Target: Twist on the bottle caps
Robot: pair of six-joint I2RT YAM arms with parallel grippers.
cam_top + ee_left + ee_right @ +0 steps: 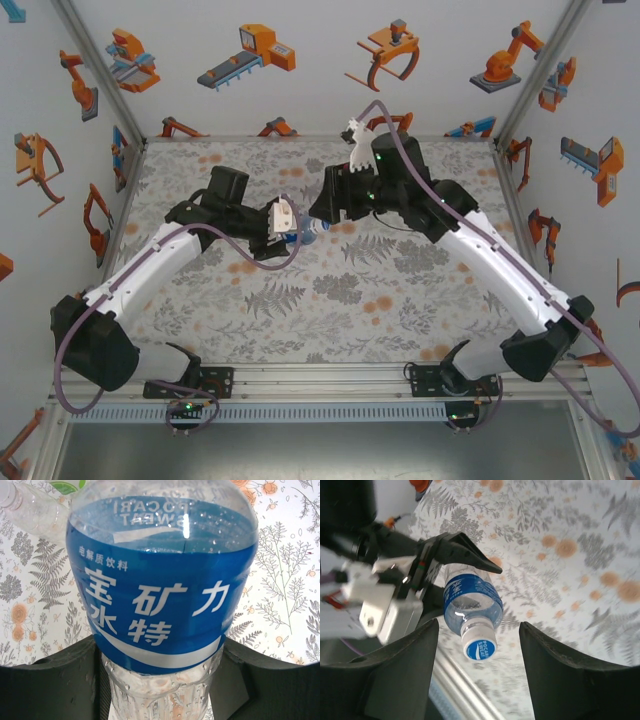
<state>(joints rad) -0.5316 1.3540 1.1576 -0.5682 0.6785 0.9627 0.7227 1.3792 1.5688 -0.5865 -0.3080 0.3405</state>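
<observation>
While the left gripper (288,228) had the small see-through plastic bottle with the blue label (472,600) clamped around its body and held sideways in the air over the fern-and-flower patterned table (330,300), the neck pointed straight at the right gripper (479,626). From the left wrist cam I could see its dark fingers (55,680) pressed against both sides of the bottle, so that grip looked solid. A little round white screw cap with a blue logo (480,647) sat on the neck and looked square to me, though I couldn't tell how tight it was. The right fingers (405,670) were spread wide on either side of the cap, not touching it. My read: this was the screwing step for this bottle, with the cap on the threads and the right hand off it. Next I'd close the right fingers centred on the cap and twist, with the left hand stopping the bottle spinning. If the cap felt snug, I'd move on. Another clear plastic bottle (25,507) lay on the table behind, capped or not I couldn't say.
</observation>
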